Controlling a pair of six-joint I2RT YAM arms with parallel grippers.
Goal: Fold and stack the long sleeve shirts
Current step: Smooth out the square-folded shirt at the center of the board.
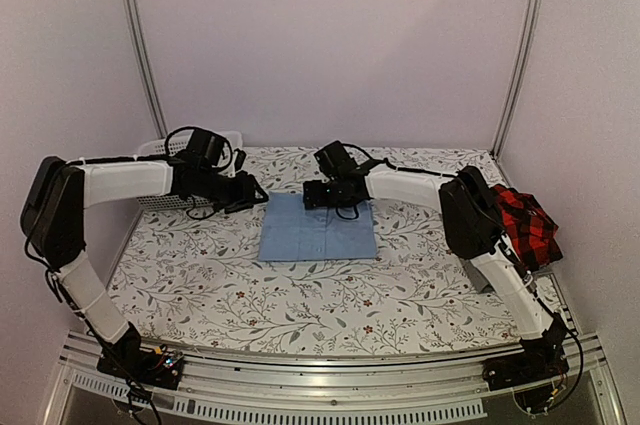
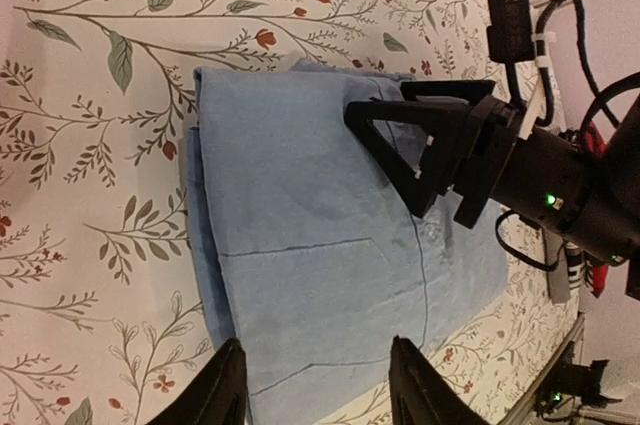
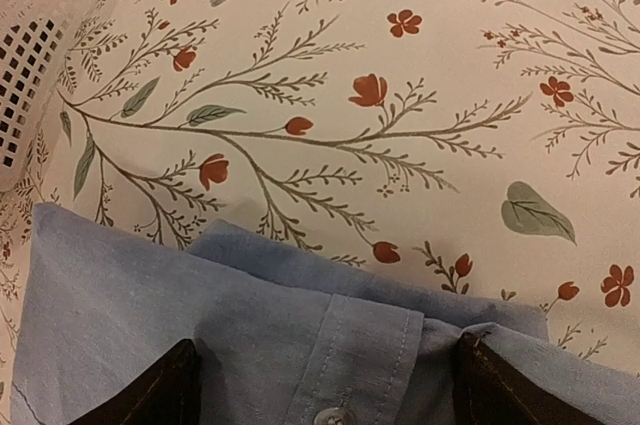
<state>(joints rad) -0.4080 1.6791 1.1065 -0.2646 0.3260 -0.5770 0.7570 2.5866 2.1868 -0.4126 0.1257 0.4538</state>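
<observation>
A light blue button-up shirt (image 1: 318, 228) lies folded into a flat rectangle at the middle of the table. My left gripper (image 1: 257, 194) hovers at its far left corner. In the left wrist view its fingers (image 2: 226, 386) stand apart over the blue cloth (image 2: 320, 245) with nothing pinched. My right gripper (image 1: 329, 195) hangs over the shirt's far edge. Its fingertips (image 3: 165, 392) are spread wide either side of the button placket (image 3: 365, 360), holding nothing. A red-and-black plaid shirt (image 1: 525, 224) lies bunched at the table's right edge, behind the right arm.
A white lattice basket (image 1: 158, 149) stands at the back left, behind the left arm, and shows as the basket (image 3: 35, 55) in the right wrist view. The floral tablecloth (image 1: 300, 295) covers the table. The right gripper (image 2: 430, 150) reaches over the shirt in the left wrist view.
</observation>
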